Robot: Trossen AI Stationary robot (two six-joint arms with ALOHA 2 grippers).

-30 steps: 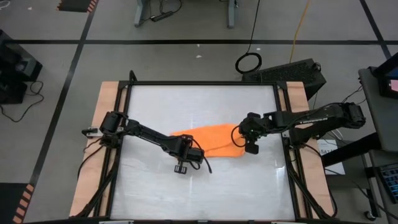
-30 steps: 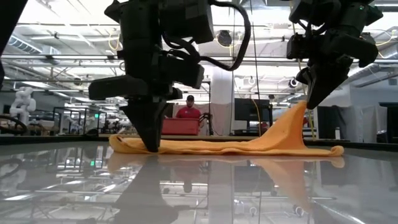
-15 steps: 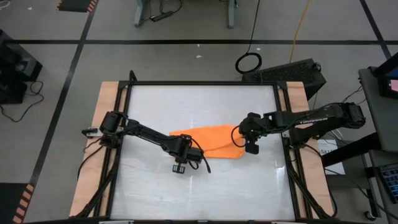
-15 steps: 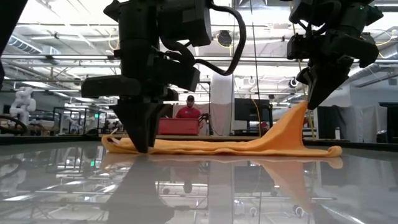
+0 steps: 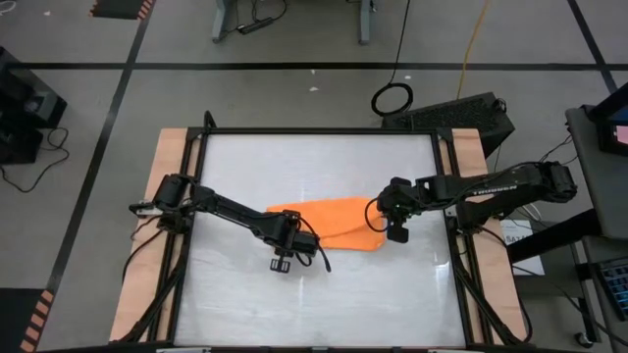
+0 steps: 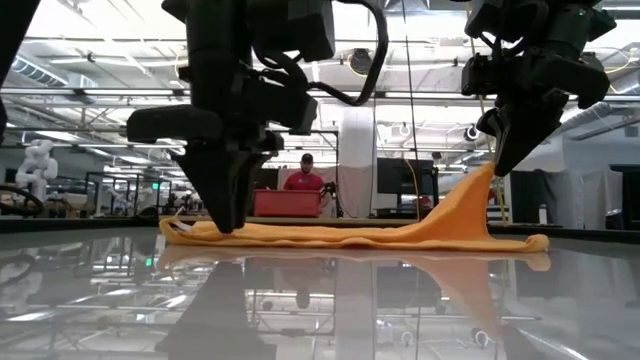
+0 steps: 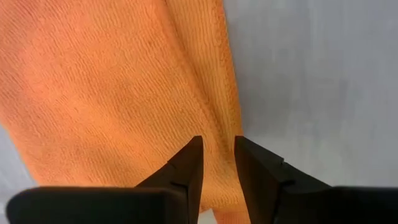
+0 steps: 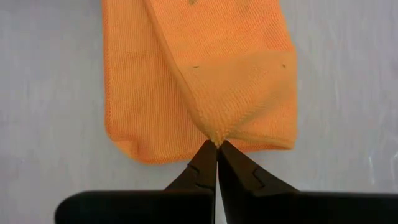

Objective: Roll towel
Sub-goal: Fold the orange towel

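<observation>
Right gripper (image 6: pixel 492 168) is clamped on the towel (image 5: pixel 329 222) at its 3 o'clock end, tenting it off mid-table, probably to start the roll, while the left gripper (image 7: pixel 217 163) straddles the 9 o'clock end slightly parted.

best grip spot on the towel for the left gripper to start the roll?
Probably the towel's free left end, from above. It lies flat there, and the left gripper already straddles a raised fold by the edge, which gives the fingers purchase. The right gripper holds the far end lifted.
</observation>
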